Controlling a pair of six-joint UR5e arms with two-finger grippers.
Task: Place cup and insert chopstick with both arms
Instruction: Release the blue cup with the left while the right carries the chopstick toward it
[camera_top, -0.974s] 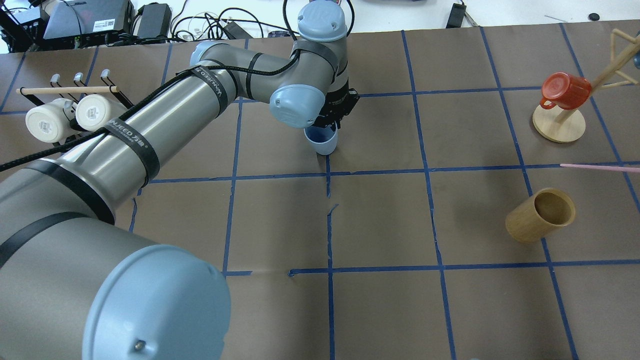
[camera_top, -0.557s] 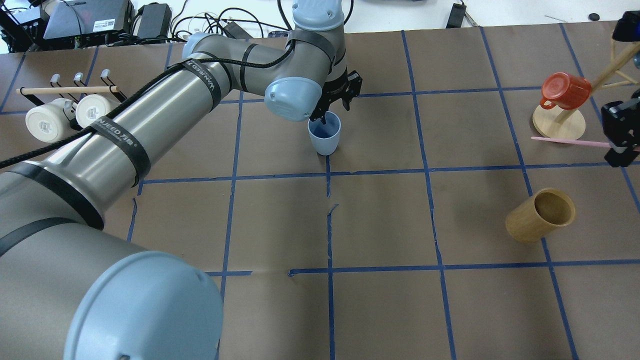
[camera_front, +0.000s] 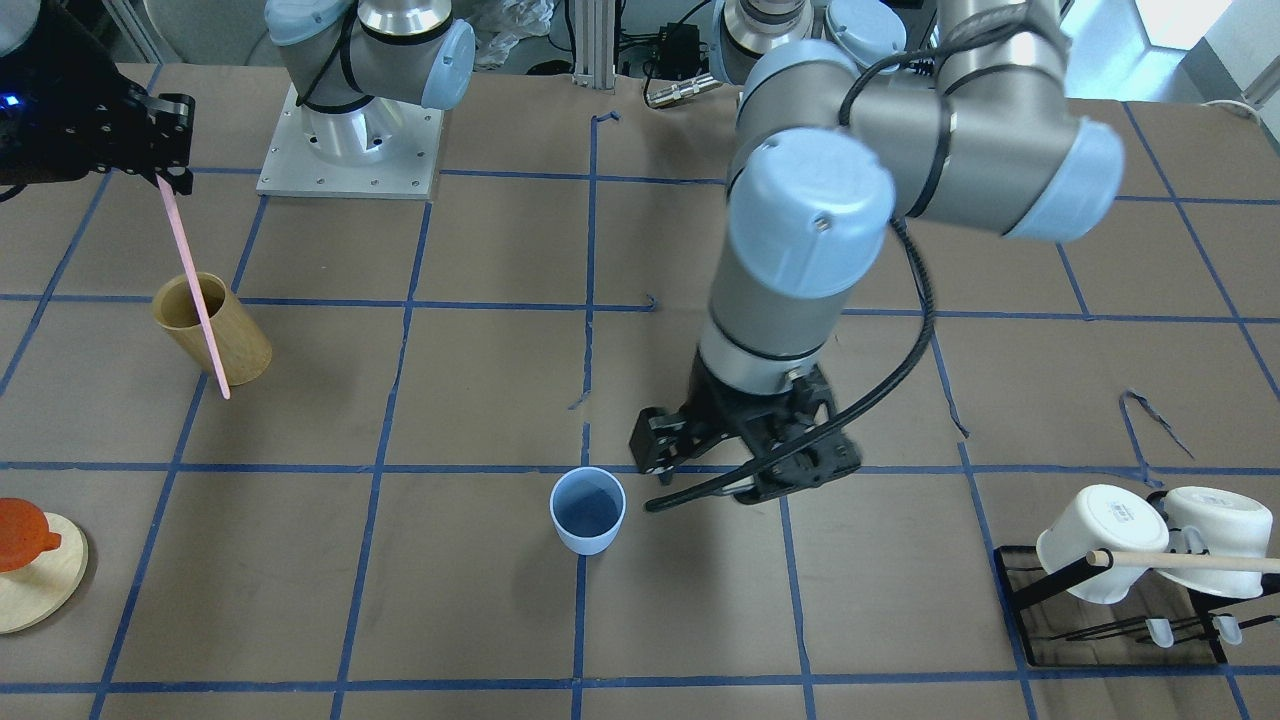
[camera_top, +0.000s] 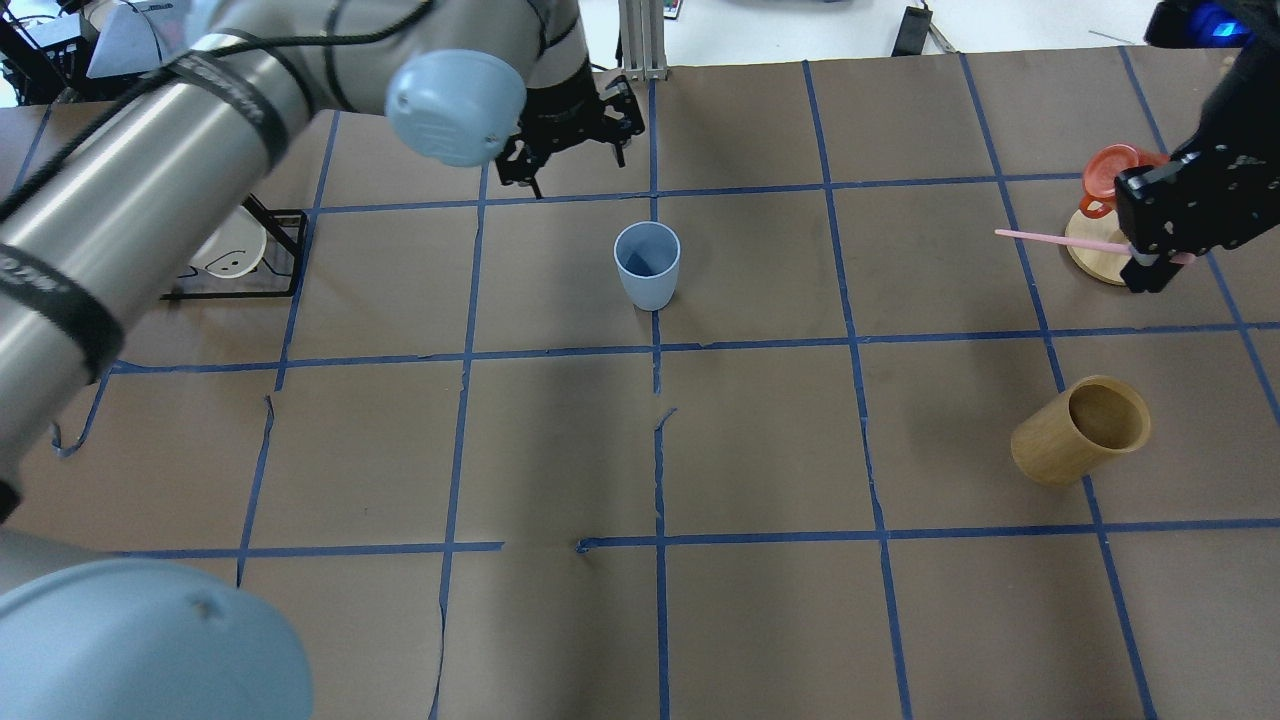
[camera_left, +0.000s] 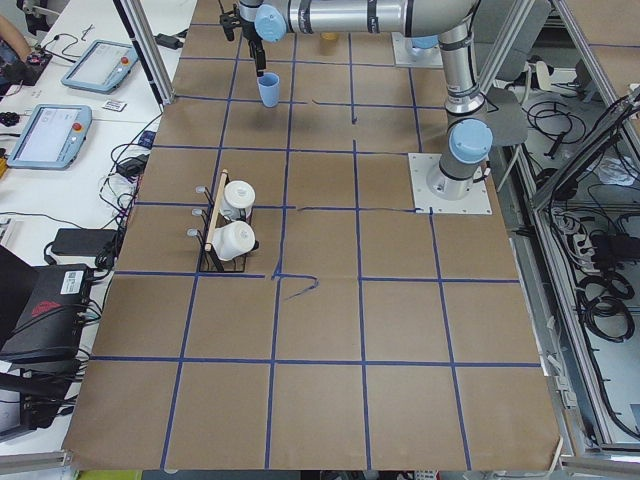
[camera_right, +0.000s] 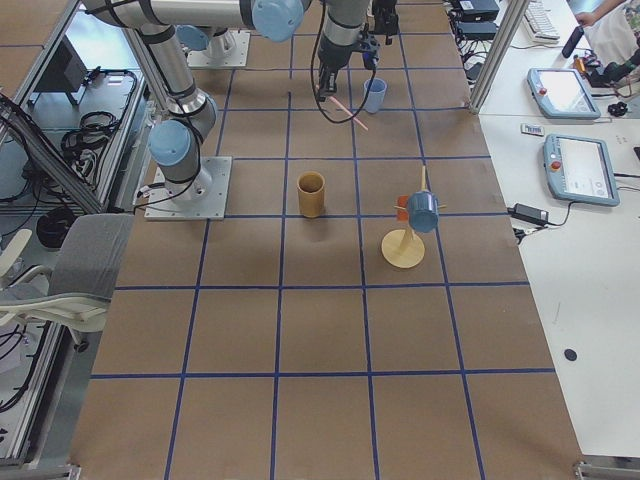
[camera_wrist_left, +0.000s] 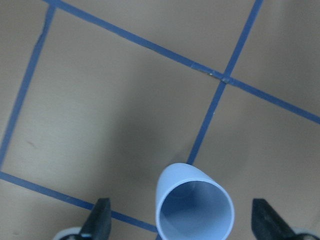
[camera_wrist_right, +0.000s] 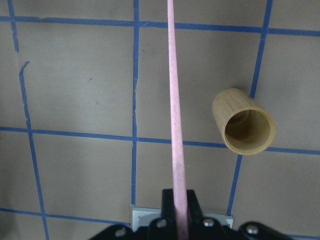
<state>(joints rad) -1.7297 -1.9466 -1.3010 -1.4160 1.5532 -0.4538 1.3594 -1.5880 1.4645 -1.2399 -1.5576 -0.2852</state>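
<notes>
The light blue cup (camera_top: 647, 264) stands upright on the table near the middle, also in the front view (camera_front: 587, 510) and the left wrist view (camera_wrist_left: 195, 207). My left gripper (camera_top: 572, 165) is open and empty, raised above the table, a short way to the left of the cup. My right gripper (camera_top: 1150, 265) is shut on the pink chopstick (camera_top: 1060, 240) at the right edge. The stick points toward the table's middle, well clear of the cup. The right wrist view shows the chopstick (camera_wrist_right: 175, 115) running out from the shut fingers.
A tan wooden cup (camera_top: 1080, 430) stands upright at the right, below the chopstick in the front view (camera_front: 210, 330). A mug tree with a red mug (camera_top: 1110, 170) is behind my right gripper. A black rack with white mugs (camera_front: 1130, 550) stands at the left.
My left gripper has let go of the cup, opened and pulled up and a short way to the left. My right gripper has come further into view holding the chopstick, moving it leftward.
</notes>
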